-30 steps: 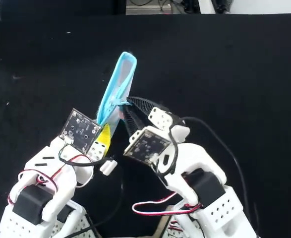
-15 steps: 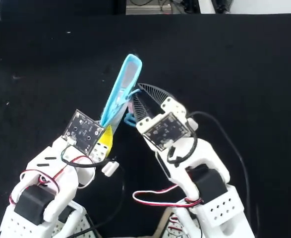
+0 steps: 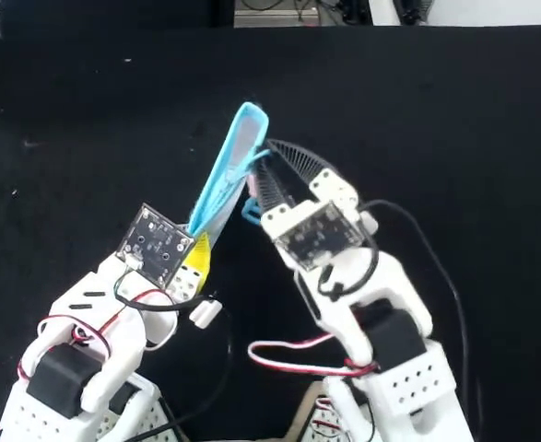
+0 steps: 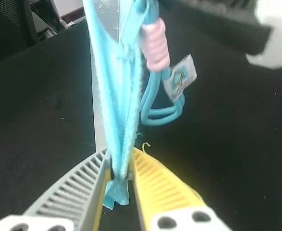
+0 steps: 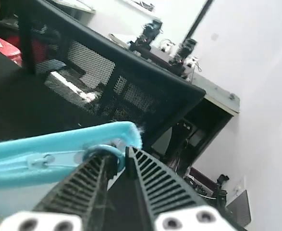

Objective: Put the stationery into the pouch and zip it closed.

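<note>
Pouch (image 3: 226, 175), one end clamped in left tool (image 4: 119, 161), right tool (image 5: 120, 156) pinching zip pull (image 5: 98, 148)

The high camera looks steeply down over the black tabletop (image 3: 454, 110). Wrist cameras sight closely along the left end effector (image 4: 120, 161), toward the tabletop, and the right end effector (image 5: 116, 156), toward the room behind. All three share the blue pouch (image 3: 229, 175).
</note>
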{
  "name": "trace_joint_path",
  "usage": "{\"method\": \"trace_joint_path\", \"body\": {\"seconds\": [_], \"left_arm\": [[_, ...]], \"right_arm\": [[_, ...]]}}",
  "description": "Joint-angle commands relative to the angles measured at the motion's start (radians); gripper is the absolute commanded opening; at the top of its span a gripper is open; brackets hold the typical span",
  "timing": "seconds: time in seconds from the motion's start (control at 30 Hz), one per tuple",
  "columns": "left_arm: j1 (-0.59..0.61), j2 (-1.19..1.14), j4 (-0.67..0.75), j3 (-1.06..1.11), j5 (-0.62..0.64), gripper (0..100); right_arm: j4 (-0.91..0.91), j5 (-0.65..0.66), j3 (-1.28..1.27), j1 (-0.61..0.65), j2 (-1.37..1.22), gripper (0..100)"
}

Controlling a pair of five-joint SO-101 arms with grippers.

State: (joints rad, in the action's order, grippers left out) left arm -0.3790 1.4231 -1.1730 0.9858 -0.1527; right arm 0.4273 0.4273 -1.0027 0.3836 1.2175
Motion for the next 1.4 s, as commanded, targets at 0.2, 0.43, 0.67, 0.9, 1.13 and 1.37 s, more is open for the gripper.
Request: {"method": "trace_joint_path", "body": {"seconds": [0.2, 0.43, 0.67, 0.9, 1.13, 1.37], "left_arm": [[0.001, -0.006, -0.038, 0.015, -0.002, 3], [0.001, -0.006, -0.038, 0.015, 0.005, 3], [-0.002, -0.006, -0.038, 0.015, 0.018, 3], [-0.002, -0.006, -0.038, 0.015, 0.018, 3], [-0.004, -0.006, -0.038, 0.015, 0.018, 3], [-0.001, -0.006, -0.038, 0.015, 0.018, 3]], "right_arm": [[0.043, -0.008, 0.302, -0.064, -0.248, 1.1], [0.051, -0.005, 0.415, -0.141, -0.371, 1.1], [0.051, -0.002, 0.504, -0.209, -0.487, 1.1], [0.055, -0.008, 0.576, -0.247, -0.542, 1.1], [0.055, -0.003, 0.615, -0.261, -0.595, 1.1], [0.055, -0.006, 0.611, -0.259, -0.604, 1.1]]}}
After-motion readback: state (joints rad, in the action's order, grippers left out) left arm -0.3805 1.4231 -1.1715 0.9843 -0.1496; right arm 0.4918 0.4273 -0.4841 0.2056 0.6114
